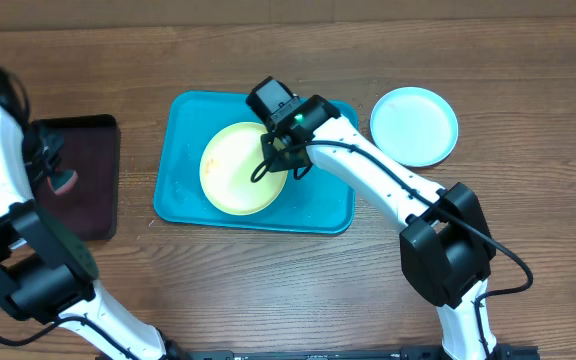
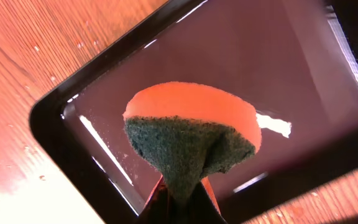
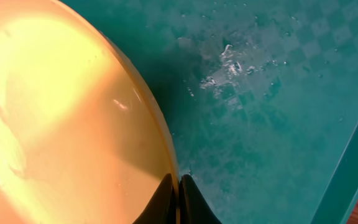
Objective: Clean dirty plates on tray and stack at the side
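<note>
A dark maroon tray [image 1: 86,200] lies at the left of the wooden desk [image 1: 268,290], with an orange sponge [image 2: 194,106], its scouring face dark green, over it.

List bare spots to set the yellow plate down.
Bare wood: far strip behind the turquoise tray, right of the light blue plate, near stretch in front of the tray. Tight: gap between dark tray and turquoise tray. Tray itself: yellow plate, right gripper.

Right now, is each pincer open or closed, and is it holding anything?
Left pincer: closed on the sponge.
Right pincer: closed on the rim of the yellow plate.
</note>
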Controlling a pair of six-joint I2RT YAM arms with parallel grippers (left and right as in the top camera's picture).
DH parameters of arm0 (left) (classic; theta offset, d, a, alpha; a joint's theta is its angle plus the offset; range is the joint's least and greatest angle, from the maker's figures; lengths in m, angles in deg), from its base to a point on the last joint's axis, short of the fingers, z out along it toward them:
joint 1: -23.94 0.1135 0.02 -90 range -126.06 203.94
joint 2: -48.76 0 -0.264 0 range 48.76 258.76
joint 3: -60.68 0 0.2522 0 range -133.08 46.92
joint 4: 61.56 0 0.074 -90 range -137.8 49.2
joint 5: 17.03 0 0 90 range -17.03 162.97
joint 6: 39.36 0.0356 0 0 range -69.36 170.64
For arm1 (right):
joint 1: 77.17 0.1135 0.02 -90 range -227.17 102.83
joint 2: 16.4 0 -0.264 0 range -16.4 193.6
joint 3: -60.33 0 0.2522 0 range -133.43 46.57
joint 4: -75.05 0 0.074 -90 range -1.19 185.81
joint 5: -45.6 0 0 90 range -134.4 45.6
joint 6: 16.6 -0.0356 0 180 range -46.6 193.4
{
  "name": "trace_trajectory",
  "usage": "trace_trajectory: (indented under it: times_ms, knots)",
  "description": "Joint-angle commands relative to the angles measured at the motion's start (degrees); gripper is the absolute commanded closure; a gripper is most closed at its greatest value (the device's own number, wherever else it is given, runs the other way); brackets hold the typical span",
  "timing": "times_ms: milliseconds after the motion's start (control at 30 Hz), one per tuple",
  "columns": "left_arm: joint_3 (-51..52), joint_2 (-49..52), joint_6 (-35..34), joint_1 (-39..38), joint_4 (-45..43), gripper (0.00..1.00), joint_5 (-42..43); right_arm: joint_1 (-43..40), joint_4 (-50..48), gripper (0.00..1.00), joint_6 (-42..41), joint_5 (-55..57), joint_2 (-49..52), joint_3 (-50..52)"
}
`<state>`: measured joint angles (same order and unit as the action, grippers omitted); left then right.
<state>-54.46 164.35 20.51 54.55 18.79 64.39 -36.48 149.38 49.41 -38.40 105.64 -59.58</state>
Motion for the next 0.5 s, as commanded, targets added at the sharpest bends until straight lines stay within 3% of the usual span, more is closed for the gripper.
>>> trace_trajectory:
  times_ms: [0,100,133,200,300,467]
  knots:
    - [1.66,2.71,-0.26,1.49,-1.16,0.96,7.78,1.22,0.52,0.96,0.46,2.91,-1.29,-2.51]
    - [1.97,4.07,0.52,1.99,-1.92,0.96,11.98,1.77,1.18,0.96,0.48,5.31,-1.29,-3.56]
    - [1.97,4.61,0.52,1.99,-1.95,0.9,12.74,2.05,1.57,0.96,0.48,6.49,-1.29,-4.15]
    - [1.97,5.31,0.52,1.88,-1.95,0.69,12.96,2.4,2.62,0.96,0.48,8.72,-1.29,-5.46]
    - [1.97,5.73,0.52,1.9,-2.14,0.53,12.96,3.04,4.98,0.96,0.5,12.24,-1.29,-8.2]
    - [0.98,5.66,0.57,2.01,-1.75,0.49,13.14,4.66,10.78,0.96,4.59,21.55,-1.29,-14.49]
